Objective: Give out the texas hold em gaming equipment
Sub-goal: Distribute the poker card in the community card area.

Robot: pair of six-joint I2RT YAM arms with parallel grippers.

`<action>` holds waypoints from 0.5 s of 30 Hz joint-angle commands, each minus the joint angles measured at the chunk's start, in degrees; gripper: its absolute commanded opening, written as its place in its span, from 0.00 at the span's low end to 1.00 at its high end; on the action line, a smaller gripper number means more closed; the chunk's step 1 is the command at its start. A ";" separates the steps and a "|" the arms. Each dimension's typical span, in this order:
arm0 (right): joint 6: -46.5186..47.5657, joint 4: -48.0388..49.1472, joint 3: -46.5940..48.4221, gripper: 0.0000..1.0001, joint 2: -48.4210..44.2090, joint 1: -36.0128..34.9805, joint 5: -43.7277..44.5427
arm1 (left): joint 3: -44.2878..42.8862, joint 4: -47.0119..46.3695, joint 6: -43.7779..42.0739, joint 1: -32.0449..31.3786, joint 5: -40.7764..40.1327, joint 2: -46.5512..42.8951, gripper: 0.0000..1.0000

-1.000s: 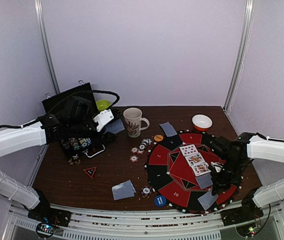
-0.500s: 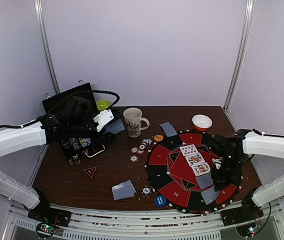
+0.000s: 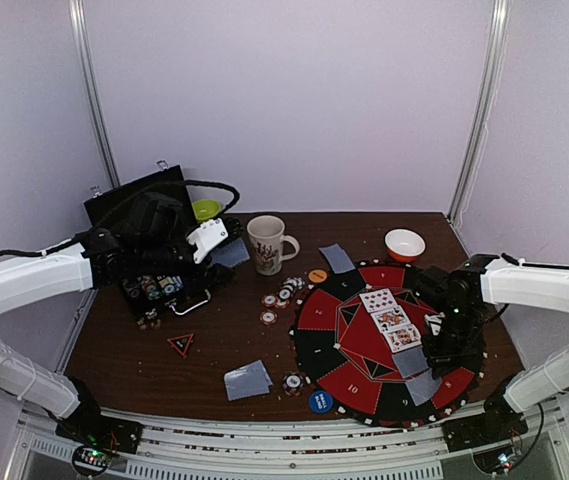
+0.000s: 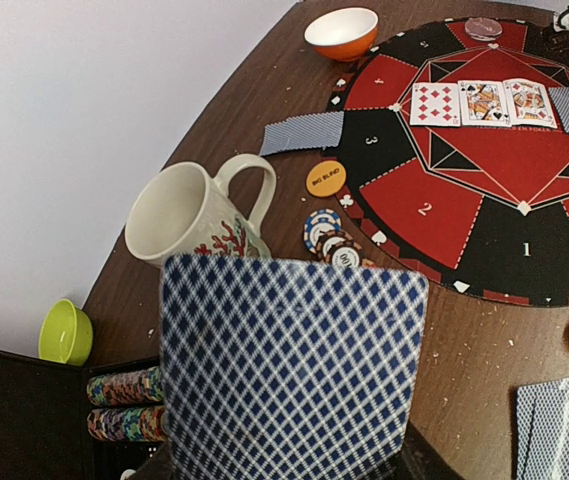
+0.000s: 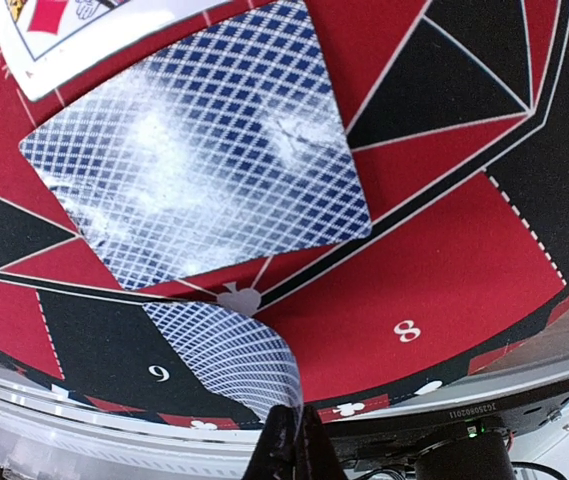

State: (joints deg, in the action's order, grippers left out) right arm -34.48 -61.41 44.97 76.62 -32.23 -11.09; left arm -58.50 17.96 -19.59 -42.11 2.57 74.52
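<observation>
White walls close round a dark wooden bench (image 3: 224,330), with a round red-and-black mat (image 3: 316,312) on its right half. At the mat's near edge, over the wedges numbered 8 and 9, a blue-backed card (image 5: 229,350) curls upward, one corner pinched in the right claw (image 5: 289,440), which is clenched on it. Just beyond lies a flat face-down card (image 5: 199,150), next to three face-up cards (image 4: 484,102) in a row at the mat's centre.

Farther out, face-down cards lie at the near bench edge (image 3: 247,380) and beside the mat's far rim (image 3: 336,258). Striped chips (image 3: 282,297) lie scattered between the mat and a white mug (image 4: 179,215).

On the left, over an open chip case (image 3: 154,290), the left claw (image 3: 212,245) holds an upright card (image 4: 294,370) off the bench; its fingers are hidden behind it.

This looks like the dealing step, placing the fifth community card at the near end of the row. Next, the claw should probably lower the bent card until it lies flat, then let go cleanly so it does not spring or slide.
</observation>
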 commanded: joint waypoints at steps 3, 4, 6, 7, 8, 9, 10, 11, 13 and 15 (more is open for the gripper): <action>0.06 -0.45 -0.24 0.06 0.58 0.26 1.52 | -0.46 -3.01 -0.07 -0.18 0.26 -1.04 0.51; 0.05 -0.32 -0.26 0.07 0.75 0.24 1.51 | -0.41 -3.01 -0.09 -0.20 0.16 -1.03 0.51; 0.01 -0.45 -0.19 0.12 1.08 0.24 1.70 | -0.40 -3.07 -0.09 -0.21 -0.06 -1.13 0.51; -0.12 -0.76 -0.04 0.17 1.22 0.25 2.13 | -0.40 -3.02 -0.09 -0.17 -0.02 -1.13 0.51; -0.19 -1.24 0.30 0.23 1.37 0.24 2.90 | -0.40 -3.03 -0.09 -0.17 0.06 -1.21 0.51; -0.37 -2.05 0.78 0.26 1.55 0.24 4.09 | -0.39 -3.02 -0.09 -0.17 0.11 -1.22 0.51; -0.53 -2.91 1.33 0.30 1.74 0.24 5.52 | -0.43 -3.01 -0.09 -0.18 0.22 -1.15 0.51; -0.79 -3.87 1.80 0.31 1.93 0.24 7.07 | -0.40 -3.06 -0.09 -0.21 0.32 -1.11 0.51; -0.99 -5.26 2.21 0.35 2.22 0.22 9.09 | -0.43 -3.01 -0.05 -0.19 0.47 -1.19 0.51; -0.86 -5.54 2.25 0.36 2.36 0.24 9.14 | -0.40 -3.06 -0.01 -0.19 0.51 -1.24 0.51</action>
State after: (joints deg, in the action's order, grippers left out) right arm -34.87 -63.16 45.91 78.52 -32.21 -6.35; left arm -58.50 17.96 -19.59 -42.11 2.57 74.52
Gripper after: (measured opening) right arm 0.347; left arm 0.515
